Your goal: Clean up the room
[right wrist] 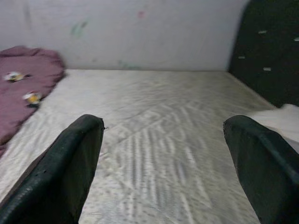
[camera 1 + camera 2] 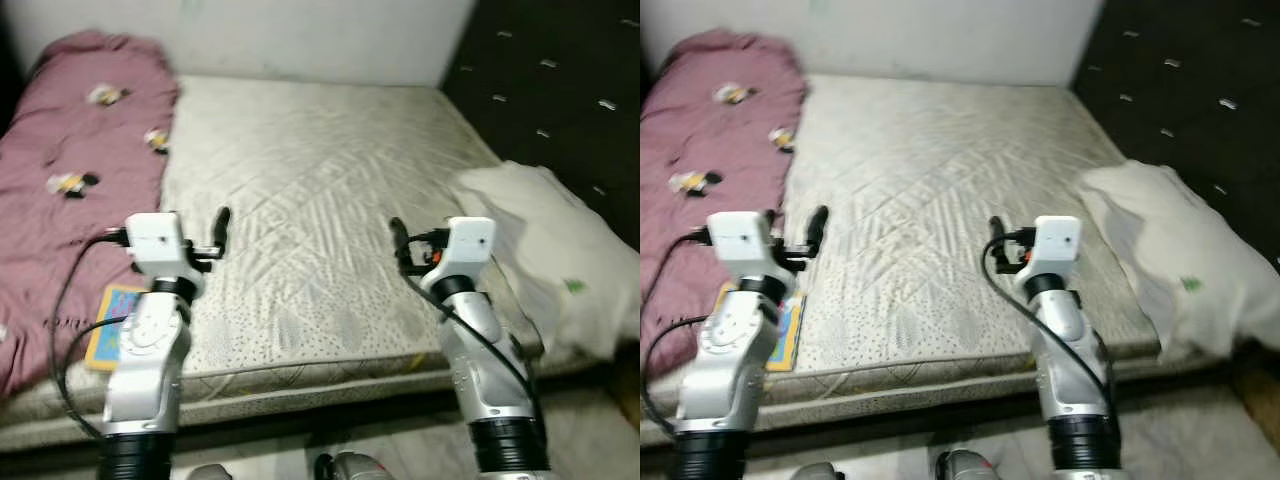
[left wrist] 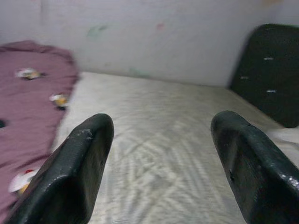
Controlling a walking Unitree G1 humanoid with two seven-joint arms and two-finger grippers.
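A bare mattress [image 2: 320, 220] takes up most of the scene, cream-coloured with a quilted diamond stitch and a speckled band along the near edge. Along its left side a mauve blanket [image 2: 70, 170] is spread out, rumpled and printed with small cartoon patches. Near the front left corner, at the blanket's edge, a flat colourful book [image 2: 112, 325] is seen — yellow border, blue middle — partly hidden behind the left arm. On the right side a white pillow [image 2: 545, 250] is slumped over the mattress edge, next to a black tufted headboard [image 2: 560, 90]. A pale wall [image 2: 300, 35] is seen behind the far end.

Both arms are held out over the near part of the mattress. The left gripper [image 3: 159, 168] is spread wide with nothing between the fingers, and the right gripper [image 1: 166, 165] likewise — parted and empty, above the quilted surface.
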